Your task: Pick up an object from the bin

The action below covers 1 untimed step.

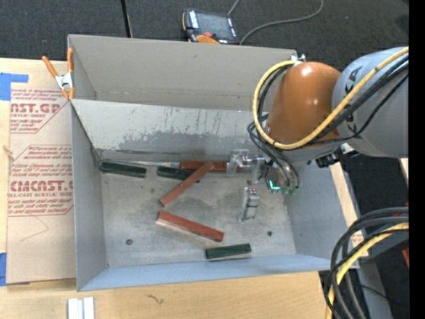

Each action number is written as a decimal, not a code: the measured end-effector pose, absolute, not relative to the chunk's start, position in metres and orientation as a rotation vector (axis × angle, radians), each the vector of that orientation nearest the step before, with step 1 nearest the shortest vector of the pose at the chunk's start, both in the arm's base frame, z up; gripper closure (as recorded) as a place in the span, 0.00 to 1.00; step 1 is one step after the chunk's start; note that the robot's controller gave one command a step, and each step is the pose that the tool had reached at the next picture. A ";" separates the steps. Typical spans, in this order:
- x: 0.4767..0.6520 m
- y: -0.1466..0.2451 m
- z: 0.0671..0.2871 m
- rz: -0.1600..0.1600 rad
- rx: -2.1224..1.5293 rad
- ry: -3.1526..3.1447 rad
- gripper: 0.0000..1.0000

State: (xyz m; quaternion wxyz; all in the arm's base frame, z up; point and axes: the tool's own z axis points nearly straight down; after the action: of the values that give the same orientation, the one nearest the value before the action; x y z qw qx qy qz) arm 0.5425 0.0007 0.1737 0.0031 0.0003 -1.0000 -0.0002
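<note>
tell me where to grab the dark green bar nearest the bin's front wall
The dark green bar lies flat, clear of the red-brown bar, so probably take its middle from straight above, closing across its narrow width. The front wall is close to one long side.

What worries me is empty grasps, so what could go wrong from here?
The gripper hangs over bare bin floor, right of the bars; a grasp there would likely catch nothing. The nearest red-brown bar ends among other bars at the back wall, so lifting it might drag a dark green bar along.
</note>
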 end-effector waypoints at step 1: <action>0.485 0.048 0.075 -0.002 -0.158 -3.127 0.00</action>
State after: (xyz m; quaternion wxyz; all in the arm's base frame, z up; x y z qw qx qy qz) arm 0.4853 0.0477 0.0754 0.0051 -0.0504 -0.9987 -0.0008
